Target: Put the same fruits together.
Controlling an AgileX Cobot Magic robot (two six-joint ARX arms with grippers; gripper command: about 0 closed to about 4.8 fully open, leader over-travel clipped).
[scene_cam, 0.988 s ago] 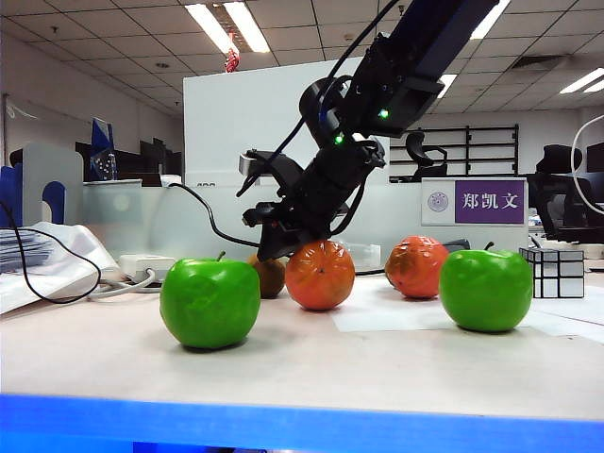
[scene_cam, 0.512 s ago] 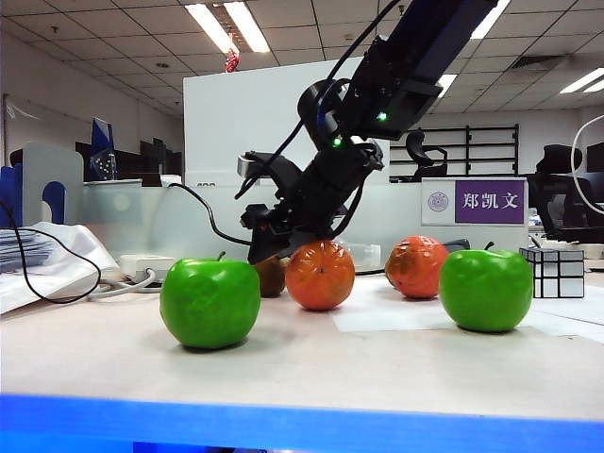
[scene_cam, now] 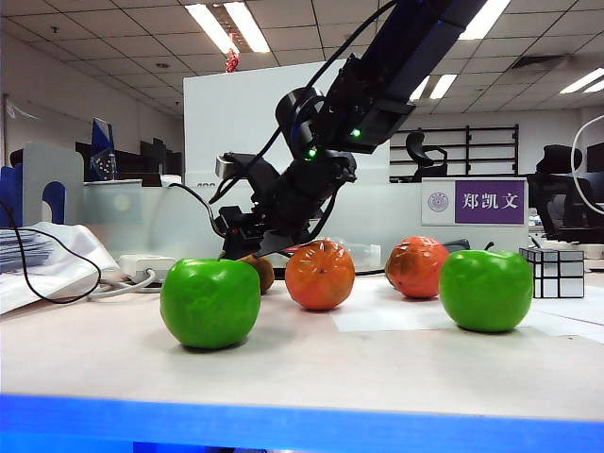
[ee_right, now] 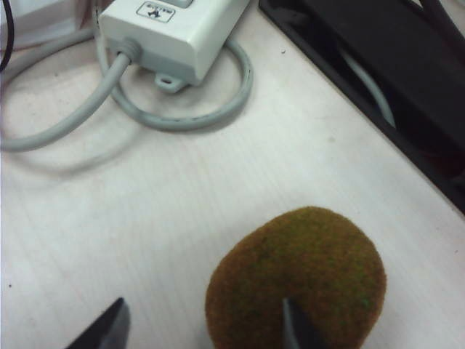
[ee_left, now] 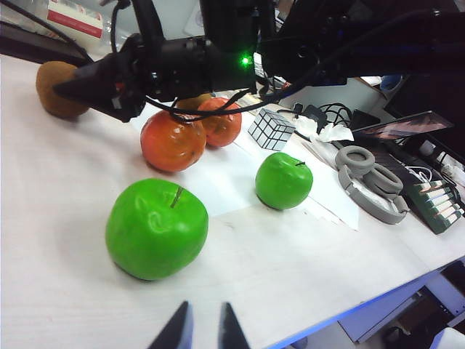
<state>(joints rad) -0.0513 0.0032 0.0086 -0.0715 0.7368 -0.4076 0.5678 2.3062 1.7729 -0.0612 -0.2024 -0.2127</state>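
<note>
Exterior view: five task fruits are seen on the white table (scene_cam: 377, 368). A green apple (scene_cam: 209, 303) is placed nearest the camera at the left, and a second green apple (scene_cam: 485, 289) at the right. Between them, farther back, two orange-red fruits are set: one (scene_cam: 320, 275) near the middle, the other (scene_cam: 416, 266) at about 3 o'clock from it, just beside the right-hand apple. The brown kiwi (scene_cam: 259, 272) is found at 9 o'clock of the middle orange-red fruit, partly hidden behind the left apple.

The right gripper (scene_cam: 236, 247) is held low over the kiwi. In the right wrist view its fingers (ee_right: 301, 329) are seen parted, one lying over the kiwi (ee_right: 298, 287), the other (ee_right: 102, 327) clear of it; nothing is gripped. A white power strip (ee_right: 174, 29) lies beyond.

The left gripper (ee_left: 200, 329) is kept well away from the fruits, its tips nearly together and empty.
</note>
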